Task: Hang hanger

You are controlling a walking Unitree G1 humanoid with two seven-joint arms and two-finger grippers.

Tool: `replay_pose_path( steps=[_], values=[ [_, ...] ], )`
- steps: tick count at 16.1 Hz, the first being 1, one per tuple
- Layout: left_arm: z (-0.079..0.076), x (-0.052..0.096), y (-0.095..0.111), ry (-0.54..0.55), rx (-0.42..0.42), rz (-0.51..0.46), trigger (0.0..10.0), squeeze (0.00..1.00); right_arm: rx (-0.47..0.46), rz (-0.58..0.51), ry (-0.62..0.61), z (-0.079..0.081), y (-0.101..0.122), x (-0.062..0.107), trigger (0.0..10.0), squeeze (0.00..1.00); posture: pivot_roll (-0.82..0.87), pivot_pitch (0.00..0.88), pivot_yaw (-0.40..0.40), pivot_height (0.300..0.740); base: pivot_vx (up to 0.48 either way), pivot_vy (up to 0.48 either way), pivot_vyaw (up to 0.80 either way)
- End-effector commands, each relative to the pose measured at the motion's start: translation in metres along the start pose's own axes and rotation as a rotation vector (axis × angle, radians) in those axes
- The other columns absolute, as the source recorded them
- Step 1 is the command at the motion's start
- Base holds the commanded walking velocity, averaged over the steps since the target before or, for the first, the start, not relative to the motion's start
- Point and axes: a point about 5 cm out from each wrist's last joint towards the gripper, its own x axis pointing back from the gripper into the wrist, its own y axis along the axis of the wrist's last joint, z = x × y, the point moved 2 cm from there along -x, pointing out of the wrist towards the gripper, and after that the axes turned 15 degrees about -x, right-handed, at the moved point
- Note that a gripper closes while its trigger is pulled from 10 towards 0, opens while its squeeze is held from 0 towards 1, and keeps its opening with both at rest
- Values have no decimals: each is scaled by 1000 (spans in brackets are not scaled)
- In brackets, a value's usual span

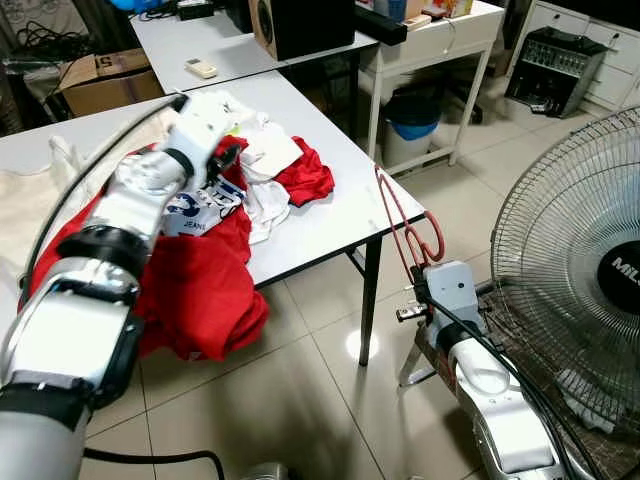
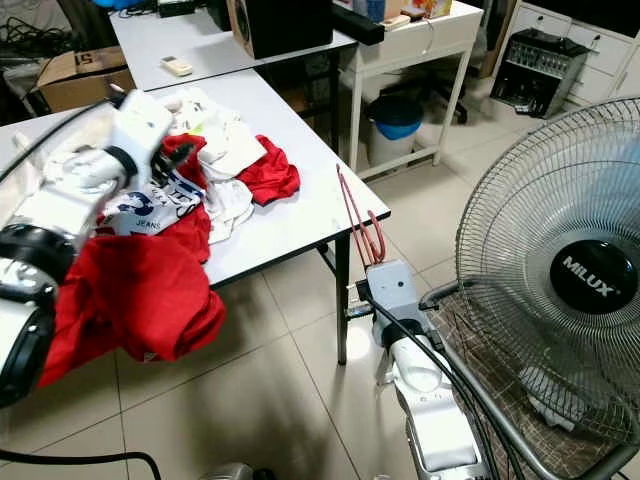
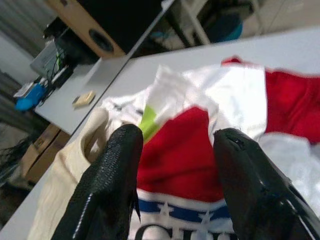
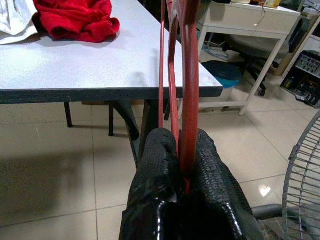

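A thin red hanger [image 1: 405,222] stands upright beside the table's near right corner, and my right gripper [image 4: 181,165] is shut on its lower part. In the right wrist view the red hanger [image 4: 175,65] rises from between the black fingers. My left gripper [image 3: 176,165] hovers open just above a pile of red and white clothes [image 1: 255,180] on the white table [image 1: 330,225]. Its wrist view shows a red and white printed shirt [image 3: 195,150] between the spread fingers. A red garment [image 1: 200,285] hangs over the table's front edge.
A large standing fan [image 1: 575,270] is close on the right of my right arm. Behind the table stand a second white table with a speaker [image 1: 300,25], a white side table [image 1: 440,40] and a cardboard box [image 1: 105,80]. Tiled floor lies in front.
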Motion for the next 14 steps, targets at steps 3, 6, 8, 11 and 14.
replay_pose_path(
  steps=[3,6,8,11,14],
  values=[
    [-13,-3,-12,-16,-58,89,10000,0,4,-6,2,2,1,2,10000,0,34,13,109,740,0,0,0],
    [-15,-3,-17,-5,-107,129,0,0,0,-8,-13,-1,2,3,10000,0,26,16,117,740,0,0,0],
    [-19,-5,-15,-3,-115,127,0,0,1,-7,-15,-1,2,3,10000,0,26,17,114,740,0,0,0],
    [-40,-5,-23,-121,-139,158,0,0,2,-9,-10,0,3,2,10000,0,24,21,112,740,0,0,0],
    [-52,-1,-35,-189,-132,200,0,0,3,-9,-10,-1,4,1,10000,0,26,23,108,740,0,0,0]
  ],
)
